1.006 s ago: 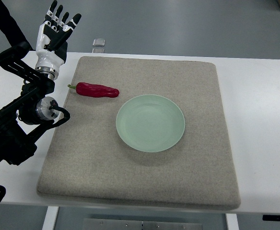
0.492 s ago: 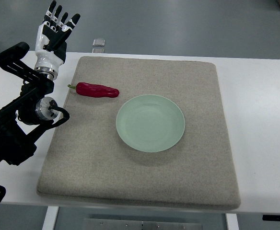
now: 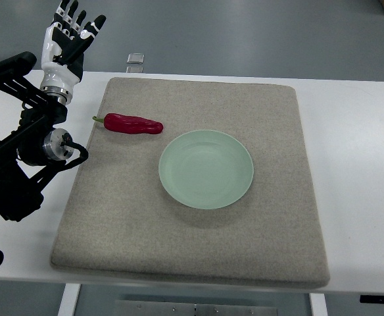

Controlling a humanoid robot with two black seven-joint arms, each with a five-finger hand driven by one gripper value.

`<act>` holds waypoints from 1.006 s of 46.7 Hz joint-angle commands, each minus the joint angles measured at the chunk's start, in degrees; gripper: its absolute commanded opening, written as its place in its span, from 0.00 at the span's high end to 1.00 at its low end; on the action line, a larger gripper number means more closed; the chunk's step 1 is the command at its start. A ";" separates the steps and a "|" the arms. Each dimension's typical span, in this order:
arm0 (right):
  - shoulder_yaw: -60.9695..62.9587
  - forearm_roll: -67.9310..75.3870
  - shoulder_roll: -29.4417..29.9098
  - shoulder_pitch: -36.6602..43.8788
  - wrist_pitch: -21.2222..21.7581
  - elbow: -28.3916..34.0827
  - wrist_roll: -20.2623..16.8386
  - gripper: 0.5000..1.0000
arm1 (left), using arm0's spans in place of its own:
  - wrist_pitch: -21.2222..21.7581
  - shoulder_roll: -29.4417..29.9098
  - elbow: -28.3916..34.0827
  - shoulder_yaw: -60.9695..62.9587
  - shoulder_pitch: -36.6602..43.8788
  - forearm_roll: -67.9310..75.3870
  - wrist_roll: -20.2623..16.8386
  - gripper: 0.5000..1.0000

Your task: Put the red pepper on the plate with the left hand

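Pepper [image 3: 134, 124] glossy red, elongated; green stem left.

Bare mat [image 3: 198, 250] surrounds the red pepper [image 3: 133, 124] except at the stem, which reaches the mat's left edge; only the plate [image 3: 206, 169] sits near, lower right, not touching.

Glossy red pepper [image 3: 134, 124], smooth plate [image 3: 206, 169], felt-like mat [image 3: 277, 230]
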 commanded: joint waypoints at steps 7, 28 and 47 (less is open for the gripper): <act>0.00 0.00 0.00 -0.01 0.00 0.00 0.00 0.14 | 0.35 1.18 0.10 0.10 0.13 3.70 0.00 0.00; 0.00 0.00 0.00 -0.01 0.00 0.00 0.00 0.14 | -2.64 8.21 -0.25 2.56 -0.40 16.26 1.06 0.00; 0.00 0.00 0.00 -0.01 0.00 0.00 0.00 0.14 | -4.93 17.61 -0.08 13.81 -4.53 37.96 2.02 0.02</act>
